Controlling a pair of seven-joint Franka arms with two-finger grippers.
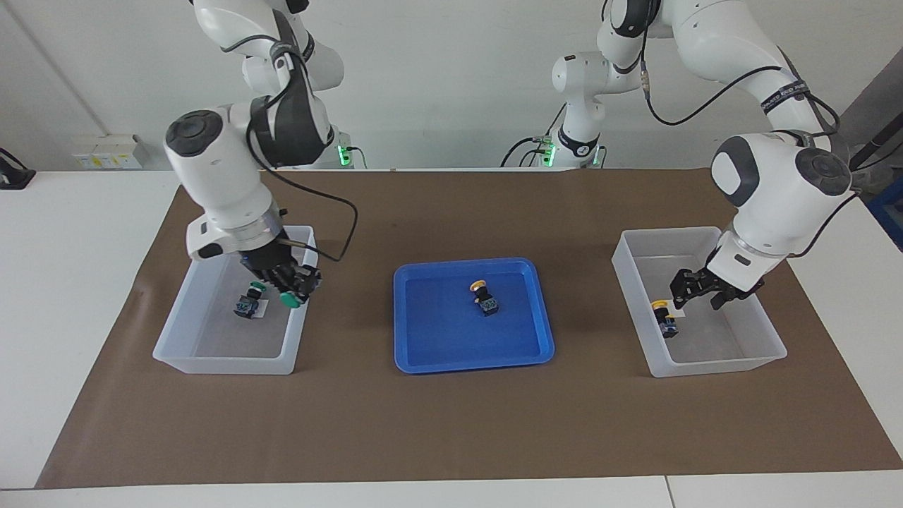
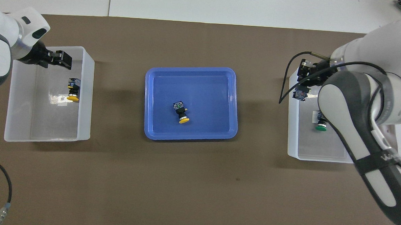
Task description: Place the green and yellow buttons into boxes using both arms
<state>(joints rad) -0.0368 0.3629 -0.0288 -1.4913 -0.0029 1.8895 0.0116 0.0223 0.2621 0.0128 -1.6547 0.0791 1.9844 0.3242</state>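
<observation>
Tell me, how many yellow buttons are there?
2. One yellow button lies in the blue tray; the other lies in the box at the left arm's end. None looks hidden.

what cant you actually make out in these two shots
- Facing view: the right gripper hides the body of the held green button; only its cap shows.
- Overhead view: the right arm covers one side of its box and part of the lying green button.
- Both views: the print on the box label is too small to read.
</observation>
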